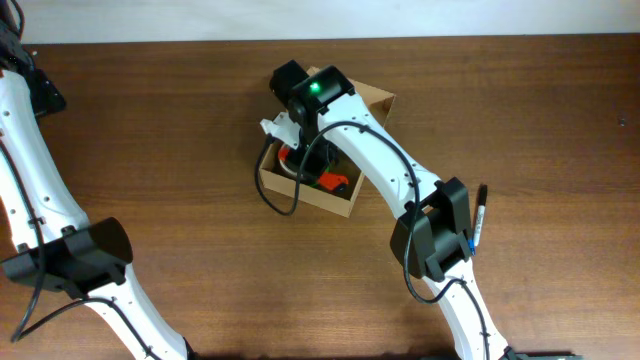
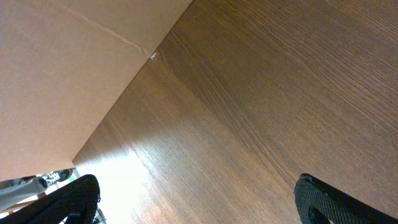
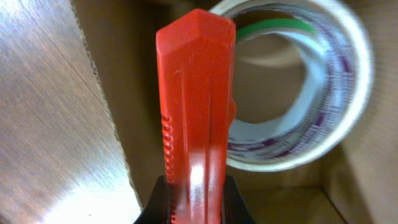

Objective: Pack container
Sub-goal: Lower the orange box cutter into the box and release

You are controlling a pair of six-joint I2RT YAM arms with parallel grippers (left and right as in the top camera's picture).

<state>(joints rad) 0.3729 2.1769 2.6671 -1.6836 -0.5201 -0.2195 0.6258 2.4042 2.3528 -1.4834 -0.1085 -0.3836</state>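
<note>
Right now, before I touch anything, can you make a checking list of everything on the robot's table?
Surface: brown wooden table, wood grain showing.
Job's things: small brown cardboard box, open; a white tape roll lies inside, and a red plastic tool is held in it.
Clutter: black marker pen lying on the table beside the right arm.
Grippers: right end effector shut on the red tool, inside the box; left end effector open, empty, over the table.
Cables: black cable loops off the right arm beside the box.
Surroundings: pale strip beyond the table's far edge.

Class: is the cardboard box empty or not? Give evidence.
Not empty: a tape roll and a red tool show inside the box.
</note>
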